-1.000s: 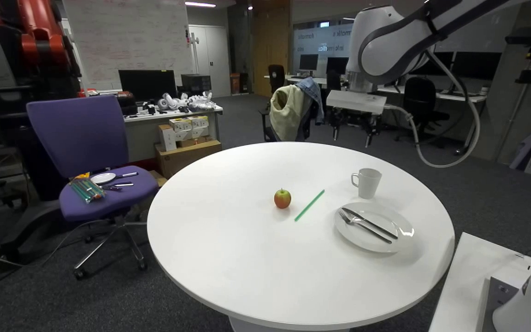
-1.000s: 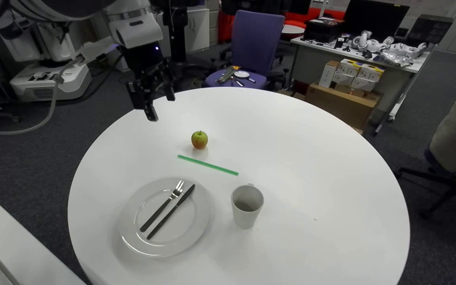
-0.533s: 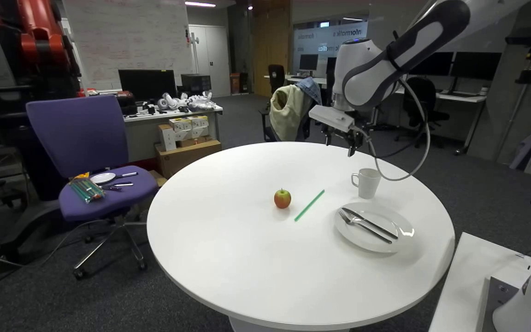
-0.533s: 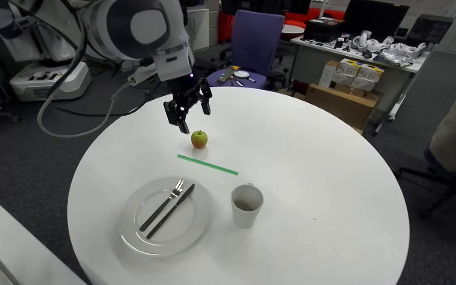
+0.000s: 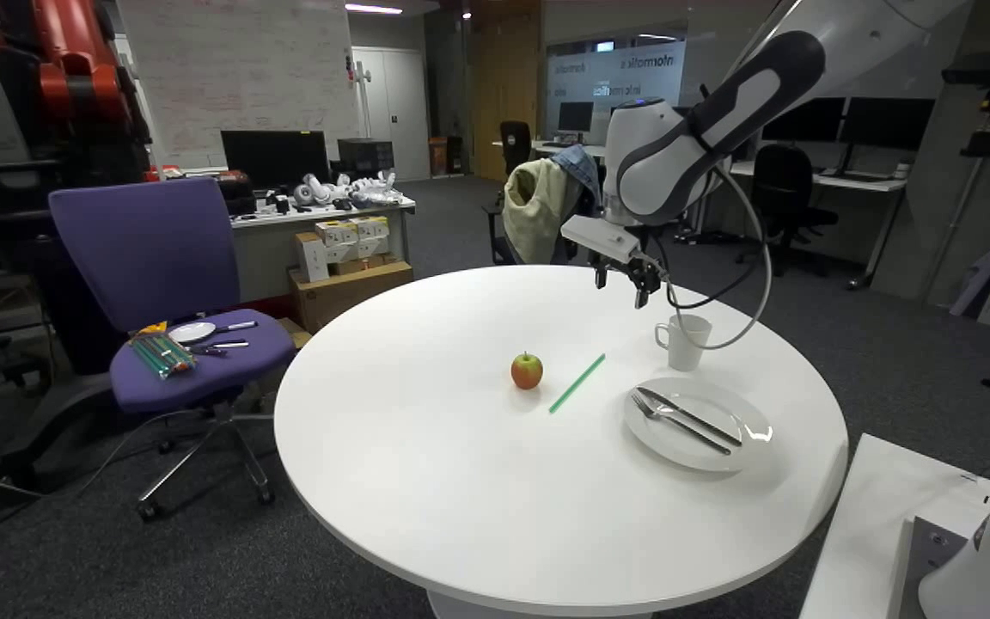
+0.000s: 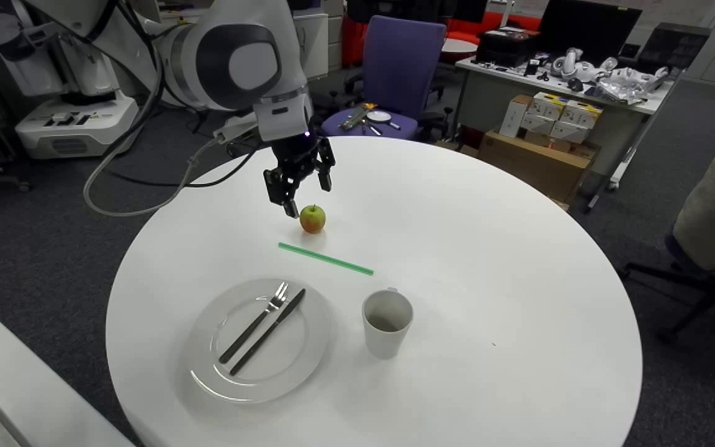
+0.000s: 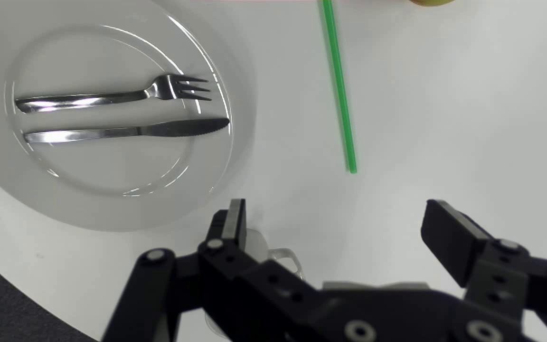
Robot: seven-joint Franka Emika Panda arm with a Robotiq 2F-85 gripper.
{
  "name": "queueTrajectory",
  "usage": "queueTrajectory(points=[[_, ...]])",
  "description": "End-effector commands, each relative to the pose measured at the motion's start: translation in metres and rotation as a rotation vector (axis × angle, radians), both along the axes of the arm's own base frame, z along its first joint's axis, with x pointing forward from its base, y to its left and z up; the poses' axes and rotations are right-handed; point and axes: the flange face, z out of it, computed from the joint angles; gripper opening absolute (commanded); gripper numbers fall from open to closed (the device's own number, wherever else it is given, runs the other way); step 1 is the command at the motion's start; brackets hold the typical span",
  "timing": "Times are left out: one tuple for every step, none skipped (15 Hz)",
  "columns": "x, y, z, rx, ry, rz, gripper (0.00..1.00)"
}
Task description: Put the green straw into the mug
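Note:
The green straw (image 5: 577,383) lies flat on the round white table between the apple and the plate; it also shows in an exterior view (image 6: 326,258) and in the wrist view (image 7: 340,85). The white mug (image 5: 681,357) stands upright, apart from the straw, its handle towards the straw's side. It shows in an exterior view (image 6: 384,340) and, partly hidden behind a finger, in the wrist view (image 7: 256,244). My gripper (image 7: 335,205) is open and empty, well above the table, jaws wide apart. It shows in both exterior views (image 5: 621,292) (image 6: 310,197).
A white plate (image 6: 314,347) with a fork (image 7: 163,88) and a knife (image 7: 178,128) lies near the mug. An apple (image 5: 527,372) sits beside the straw. The arm's hanging cable (image 5: 761,288) crosses in front of the mug in an exterior view.
The arm has swung in over the table and come lower, quickly at first, then slightly. The gripper stays open. The straw, mug, plate and apple have not moved.

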Motion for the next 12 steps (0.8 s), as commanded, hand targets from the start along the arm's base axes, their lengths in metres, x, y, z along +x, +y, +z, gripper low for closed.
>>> queueTrajectory(points=[[0.004,-0.005,0.002,-0.015,-0.016,-0.017,1.00],[0.009,-0.010,-0.001,-0.011,-0.004,-0.029,1.00],[0.013,-0.016,-0.006,-0.014,-0.001,-0.039,1.00],[0.017,-0.021,-0.012,-0.019,0.006,-0.048,1.00],[0.023,-0.027,-0.021,-0.018,0.019,-0.065,1.00],[0.028,-0.031,-0.029,-0.021,0.029,-0.078,1.00],[0.033,-0.034,-0.037,-0.017,0.037,-0.084,1.00],[0.039,-0.037,-0.048,-0.009,0.051,-0.085,1.00],[0.045,-0.038,-0.057,0.013,0.058,-0.080,1.00],[0.051,-0.036,-0.068,0.051,0.057,-0.051,1.00],[0.058,-0.033,-0.078,0.077,0.062,-0.028,1.00],[0.064,-0.030,-0.087,0.099,0.070,-0.008,1.00]])
